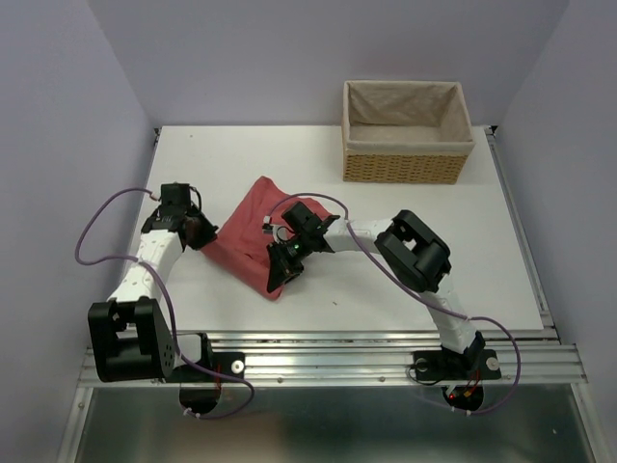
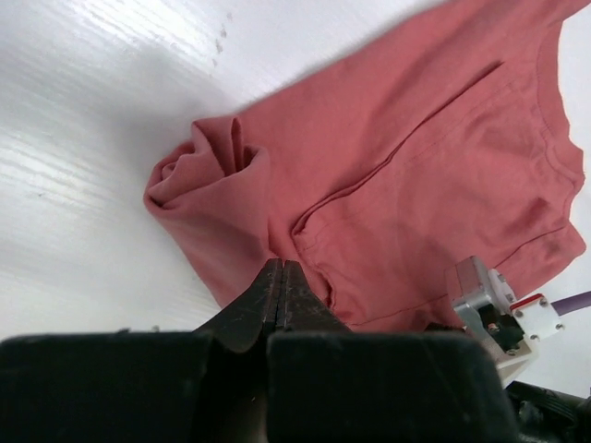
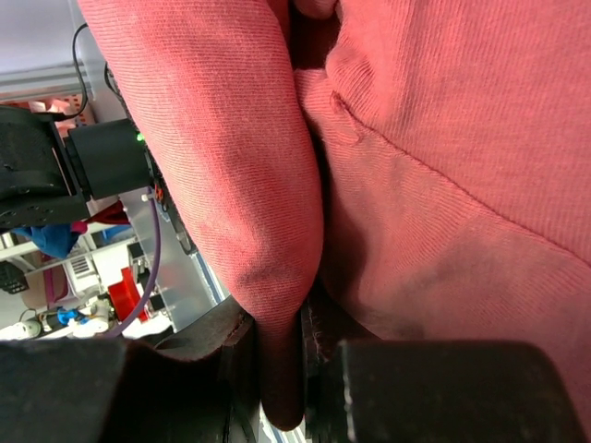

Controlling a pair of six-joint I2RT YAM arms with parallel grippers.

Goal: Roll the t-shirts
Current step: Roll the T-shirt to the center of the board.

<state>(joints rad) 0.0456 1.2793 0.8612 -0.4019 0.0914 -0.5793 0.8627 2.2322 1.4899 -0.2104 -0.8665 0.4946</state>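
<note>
The salmon-red t-shirt (image 1: pixel 246 236) lies folded on the white table left of centre, its left end partly rolled up (image 2: pixel 199 171). My left gripper (image 1: pixel 205 231) is at the shirt's left edge. In the left wrist view its jaws (image 2: pixel 282 269) are pressed flat together with the tips on the cloth (image 2: pixel 416 166), and no cloth shows between them. My right gripper (image 1: pixel 286 268) is on the shirt's near right corner. In the right wrist view it (image 3: pixel 282 346) is shut on a lifted fold of the shirt (image 3: pixel 240 185).
A tan cloth-lined wicker basket (image 1: pixel 407 164) stands at the back right of the table (image 1: pixel 415 270). Purple cables loop from both arms. A metal rail runs along the near edge (image 1: pixel 328 362).
</note>
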